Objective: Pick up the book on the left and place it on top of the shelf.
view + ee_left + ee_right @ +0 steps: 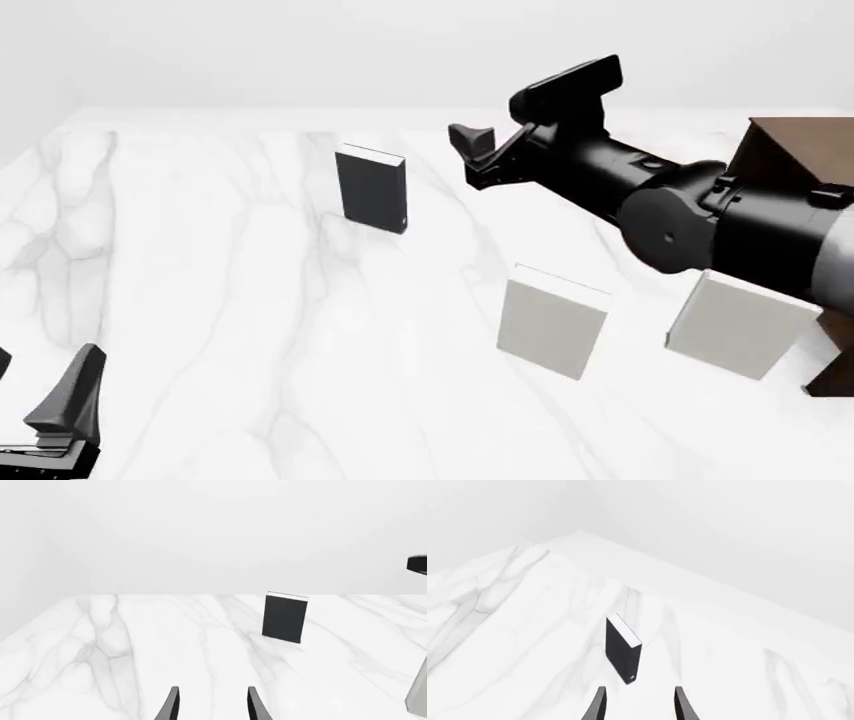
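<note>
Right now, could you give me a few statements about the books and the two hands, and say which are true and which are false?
1. The dark book stands upright on the table. True.
2. The right hand is shut on the dark book. False: it is open, and a gap shows between it and the book.
3. Two light grey-white books stand nearer the camera than the dark book. True.
4. The dark book already lies on top of the shelf. False: it is on the table, well to the left of the shelf.
5. The left hand is beside the dark book. False: it sits low at the near left corner of the front view, far from the book.
</note>
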`<state>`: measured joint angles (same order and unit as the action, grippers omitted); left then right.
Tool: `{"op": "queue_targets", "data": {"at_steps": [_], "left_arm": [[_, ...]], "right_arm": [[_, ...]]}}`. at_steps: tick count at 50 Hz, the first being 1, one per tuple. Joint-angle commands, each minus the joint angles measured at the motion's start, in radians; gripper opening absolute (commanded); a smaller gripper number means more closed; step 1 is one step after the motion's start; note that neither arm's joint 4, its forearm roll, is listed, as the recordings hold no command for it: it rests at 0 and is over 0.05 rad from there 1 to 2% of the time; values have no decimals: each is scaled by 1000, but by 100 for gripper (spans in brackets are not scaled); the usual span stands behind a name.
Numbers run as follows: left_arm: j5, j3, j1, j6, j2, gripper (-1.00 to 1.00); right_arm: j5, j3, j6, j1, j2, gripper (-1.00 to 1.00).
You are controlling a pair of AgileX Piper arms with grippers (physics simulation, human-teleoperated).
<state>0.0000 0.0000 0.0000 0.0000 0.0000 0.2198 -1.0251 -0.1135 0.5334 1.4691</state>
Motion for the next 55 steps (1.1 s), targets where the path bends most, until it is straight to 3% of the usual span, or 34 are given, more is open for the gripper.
{"op": "queue_targets", "data": {"at_steps": [1, 55], "left_arm": [[0, 0, 0, 0, 0, 100], [0, 0, 0, 0, 0, 100]], "right_arm": [[23, -42, 4, 7, 77, 100], [73, -257, 35, -9, 367, 100]]}}
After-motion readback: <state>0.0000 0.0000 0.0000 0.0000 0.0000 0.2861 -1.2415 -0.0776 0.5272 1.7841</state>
